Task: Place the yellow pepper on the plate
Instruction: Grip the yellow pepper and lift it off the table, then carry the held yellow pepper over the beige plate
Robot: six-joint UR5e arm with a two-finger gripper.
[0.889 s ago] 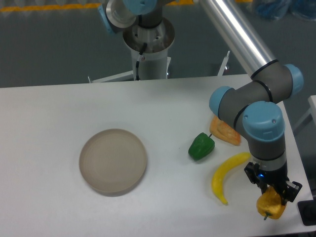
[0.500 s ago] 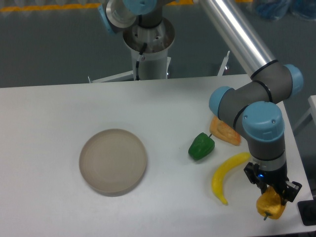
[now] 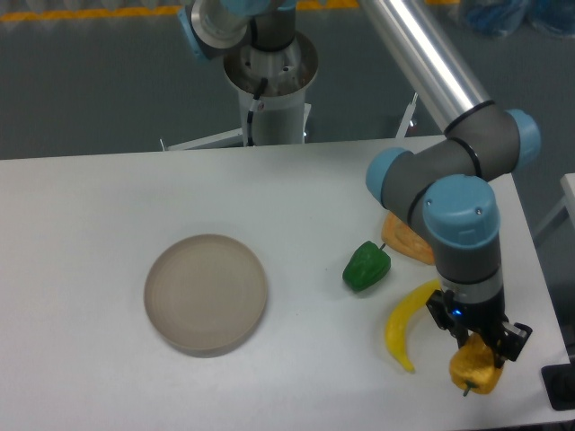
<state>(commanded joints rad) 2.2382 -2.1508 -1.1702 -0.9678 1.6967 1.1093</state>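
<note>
End effector [image 3: 478, 346] clenched on yellow pepper [image 3: 475, 371] at worktop's [image 3: 90, 224] five o'clock corner, plate [image 3: 206, 293] well apart toward nine o'clock. Risks: pepper slipping mid-carry, or clipping banana [image 3: 406, 323] and green pepper [image 3: 366, 266] lying between.

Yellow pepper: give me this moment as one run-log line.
tool: shut on yellow pepper | pepper: near table's front right corner | plate: empty, far left | stage: carry pending
</note>
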